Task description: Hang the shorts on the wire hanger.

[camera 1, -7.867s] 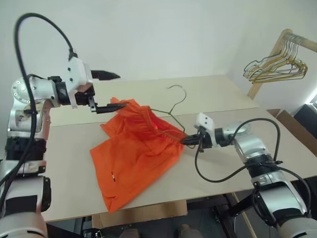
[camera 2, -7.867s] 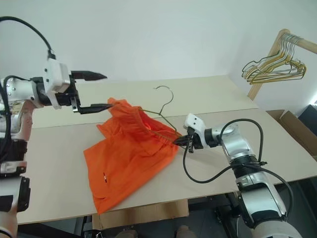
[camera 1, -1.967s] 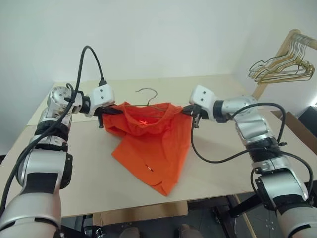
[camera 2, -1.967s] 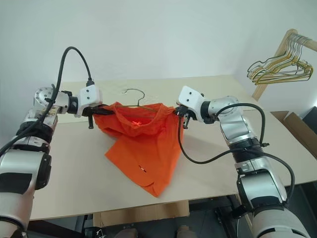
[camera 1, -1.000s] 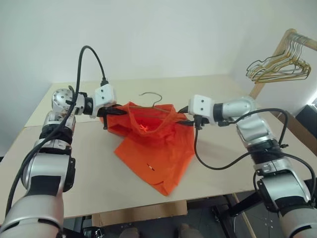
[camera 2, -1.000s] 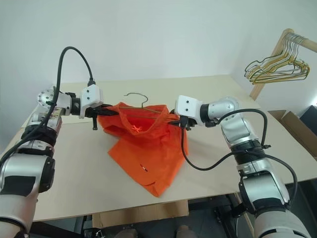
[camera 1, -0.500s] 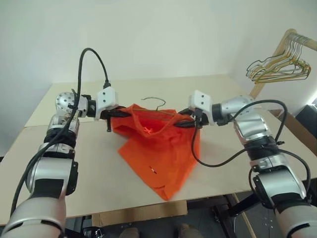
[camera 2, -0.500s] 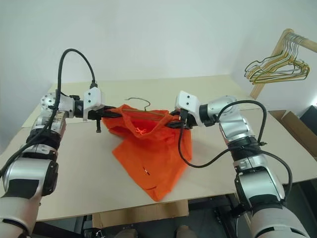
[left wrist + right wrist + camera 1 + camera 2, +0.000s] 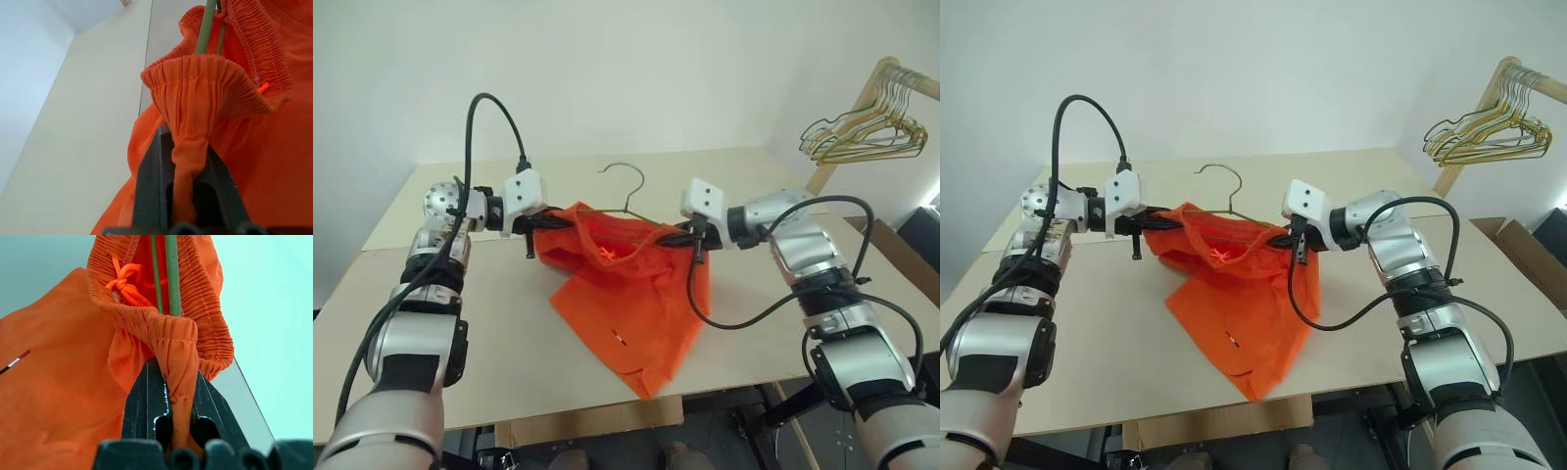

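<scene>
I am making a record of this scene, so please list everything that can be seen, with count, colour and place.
shorts: one, bright orange, held up by the waistband between the two pincers, legs trailing onto the table.
wire hanger: one, dull grey-olive, hook rising behind the waistband, its wire running inside the waistband.
table: one, pale beige, under the shorts.
bunch of wire hangers: many, gold and green, on a wooden rack at the far right.
wooden rack: one, light wood, beside the table at the right.
cardboard box: one, brown, at the right edge.
left pincer: one, black, shut on the waistband's left end.
right pincer: one, black, shut on the waistband's right end.
</scene>
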`<state>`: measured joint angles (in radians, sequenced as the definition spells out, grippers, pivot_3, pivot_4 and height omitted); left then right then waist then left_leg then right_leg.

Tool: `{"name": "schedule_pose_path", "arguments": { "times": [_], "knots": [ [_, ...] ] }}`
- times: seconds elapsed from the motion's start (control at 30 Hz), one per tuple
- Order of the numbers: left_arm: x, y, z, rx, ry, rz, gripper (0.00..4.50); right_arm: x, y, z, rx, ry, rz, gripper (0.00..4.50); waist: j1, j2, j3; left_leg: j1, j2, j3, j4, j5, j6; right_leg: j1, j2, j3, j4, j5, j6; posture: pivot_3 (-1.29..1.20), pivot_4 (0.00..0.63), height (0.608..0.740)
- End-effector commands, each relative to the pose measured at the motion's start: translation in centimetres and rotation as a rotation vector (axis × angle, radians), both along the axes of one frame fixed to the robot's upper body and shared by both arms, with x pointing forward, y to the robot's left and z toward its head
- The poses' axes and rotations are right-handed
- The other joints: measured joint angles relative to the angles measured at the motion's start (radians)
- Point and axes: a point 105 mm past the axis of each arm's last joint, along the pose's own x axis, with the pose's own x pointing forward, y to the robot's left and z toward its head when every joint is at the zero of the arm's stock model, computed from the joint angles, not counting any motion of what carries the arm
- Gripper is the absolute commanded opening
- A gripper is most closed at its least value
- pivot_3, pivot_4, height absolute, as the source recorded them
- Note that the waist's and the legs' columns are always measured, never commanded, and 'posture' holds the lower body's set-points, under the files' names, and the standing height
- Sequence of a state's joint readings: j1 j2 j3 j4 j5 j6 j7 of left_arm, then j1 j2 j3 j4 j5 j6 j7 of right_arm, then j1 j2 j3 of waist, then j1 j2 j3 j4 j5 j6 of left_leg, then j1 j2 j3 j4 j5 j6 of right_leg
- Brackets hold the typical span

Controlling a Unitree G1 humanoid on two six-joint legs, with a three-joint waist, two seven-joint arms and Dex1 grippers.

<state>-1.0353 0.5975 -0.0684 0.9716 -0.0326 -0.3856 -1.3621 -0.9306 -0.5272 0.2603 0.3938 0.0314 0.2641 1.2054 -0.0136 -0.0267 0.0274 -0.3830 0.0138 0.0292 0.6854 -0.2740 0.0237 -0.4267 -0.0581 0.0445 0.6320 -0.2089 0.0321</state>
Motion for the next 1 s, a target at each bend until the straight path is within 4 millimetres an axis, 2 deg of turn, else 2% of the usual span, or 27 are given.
{"name": "schedule_pose_path", "arguments": {
  "times": [0.03, 0.23, 0.43, 0.6, 0.7, 0.8, 0.9, 1.0],
  "knots": [
    [0.3, 0.1, 1.7, -0.045, -0.029, 0.01, 0.7, 0.3, -0.4, 1.4, 0.011, -0.05, -0.034, 0.01, 0.0, 0.0, 0.0, 0.0, 0.0, 0.0, 0.0, 0.0, 0.0, 0.0, 0.0, 0.0, 0.0, 0.0, 0.0, 0.04, 0.0, 0.74],
    [0.8, 0.5, 2.5, -0.093, -0.051, 0.05, 2.63, 0.0, -1.2, 1.8, 0.039, -0.037, -0.074, 0.01, -0.001, 0.0, 0.0, 0.0, 0.0, 0.0, 0.0, 0.0, 0.0, 0.0, 0.0, 0.0, 0.0, 0.0, 0.0, 0.02, 0.0, 0.74],
    [-0.4, -0.1, 6.0, -0.294, -0.103, -0.077, 4.49, -0.6, -2.6, 1.9, 0.093, 0.02, -0.139, 0.01, -0.003, 0.0, 0.0, -0.001, 0.0, 0.0, 0.0, 0.0, 0.0, 0.0, 0.0, -0.001, -0.001, 0.0, 0.0, -0.02, 0.0, 0.74],
    [-1.1, 0.2, 7.8, -0.342, -0.136, -0.126, 4.5, -1.1, -4.7, 2.3, 0.16, 0.033, -0.264, 0.01, -0.014, 0.0, 0.0, -0.001, 0.0, 0.0, 0.001, 0.0, 0.0, 0.0, 0.0, -0.001, -0.001, 0.0, 0.0, -0.07, 0.0, 0.74],
    [-0.8, 1.0, 7.7, -0.352, -0.15, -0.069, 4.5, -1.2, -7.2, 2.6, 0.199, 0.043, -0.426, 0.01, -0.03, 0.0, 0.0, -0.001, 0.0, 0.0, 0.001, 0.0, 0.0, 0.0, 0.0, -0.001, -0.001, 0.0, 0.0, -0.1, 0.0, 0.74],
    [-1.0, 1.1, 8.2, -0.439, -0.17, -0.065, 4.5, -1.8, -9.7, 2.8, 0.208, 0.045, -0.583, 0.01, -0.045, 0.0, 0.0, -0.001, 0.0, -0.001, 0.002, 0.0, 0.0, 0.0, -0.001, -0.001, -0.001, 0.0, 0.0, -0.13, 0.0, 0.74],
    [-1.7, 0.9, 8.5, -0.497, -0.176, -0.094, 4.5, -1.9, -11.7, 3.2, 0.258, 0.091, -0.744, 0.01, -0.06, 0.0, 0.0, -0.001, 0.001, -0.001, 0.002, 0.0, 0.0, 0.0, -0.001, 0.0, 0.0, 0.0, 0.0, -0.13, 0.0, 0.74],
    [-3.0, 0.1, 8.9, -0.529, -0.175, -0.157, 4.5, -1.8, -14.9, 2.5, 0.276, 0.18, -0.984, 0.01, -0.078, 0.001, 0.0, 0.0, 0.0, -0.001, 0.003, 0.0, 0.0, 0.001, -0.001, 0.0, -0.001, 0.0, 0.0, -0.14, 0.0, 0.74]
  ]
}}
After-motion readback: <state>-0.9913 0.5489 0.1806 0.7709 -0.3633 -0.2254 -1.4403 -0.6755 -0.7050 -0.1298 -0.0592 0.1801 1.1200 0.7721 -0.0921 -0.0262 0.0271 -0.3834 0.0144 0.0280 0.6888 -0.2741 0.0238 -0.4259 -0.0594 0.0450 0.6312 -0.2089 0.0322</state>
